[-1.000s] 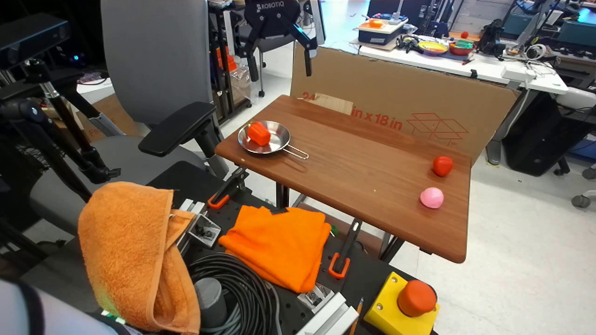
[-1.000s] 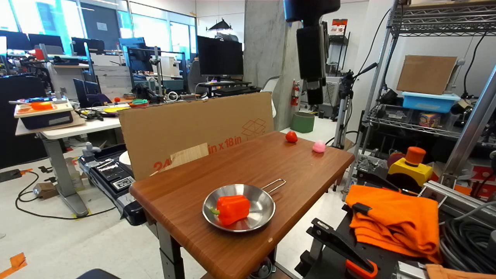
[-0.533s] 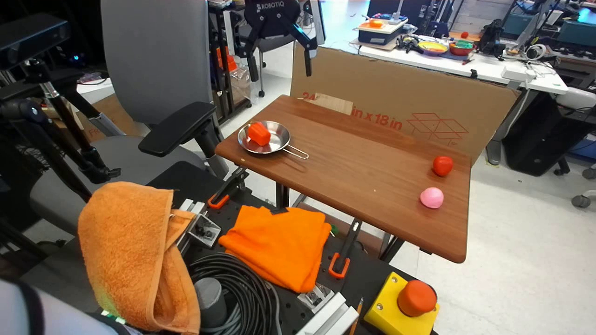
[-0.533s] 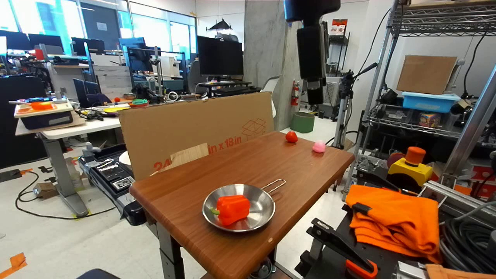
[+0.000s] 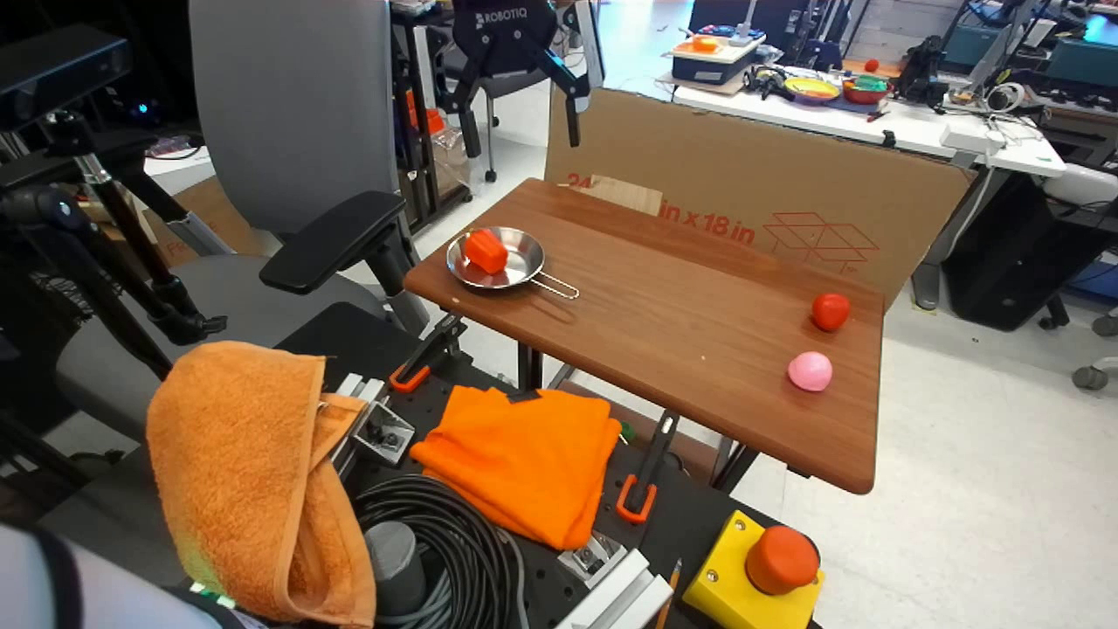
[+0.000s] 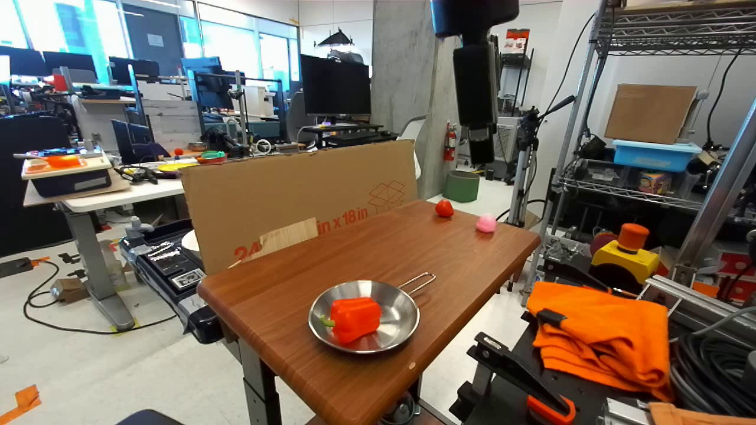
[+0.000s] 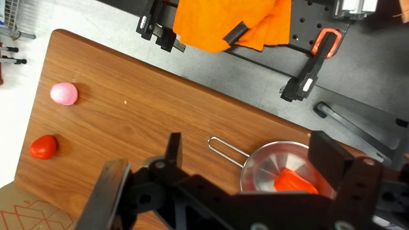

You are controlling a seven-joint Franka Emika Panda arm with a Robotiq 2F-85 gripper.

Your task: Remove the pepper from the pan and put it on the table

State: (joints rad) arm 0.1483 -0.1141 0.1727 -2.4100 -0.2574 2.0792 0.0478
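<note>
The red-orange pepper point(image 6: 356, 319) lies on its side in the pan point(image 6: 397, 321), its green stem resting near the rim. Both sit at an end of the brown wooden table point(image 5: 681, 323), and the pan's wire handle points along the tabletop. High above the table hangs my gripper point(image 5: 522, 140), jaws spread wide with nothing between them. From the wrist view, the pepper point(image 7: 292, 182) and pan point(image 7: 262, 169) appear below the gripper point(image 7: 247, 135), nearer the right finger. The gripper's body hides the lower part of both there.
A red rounded item point(image 5: 830, 311) and a pink ball point(image 5: 810, 371) lie at the table's far end from the pan. A cardboard wall point(image 6: 307, 195) runs along one long side. Beyond the opposite side are clamps point(image 7: 302, 86), an orange cloth point(image 7: 220, 25) and a yellow box point(image 5: 742, 577) with a red button.
Over the last half second my gripper has shifted very slightly, a little lower in an exterior view. Its jaws stay open. The pepper and pan have not moved.
</note>
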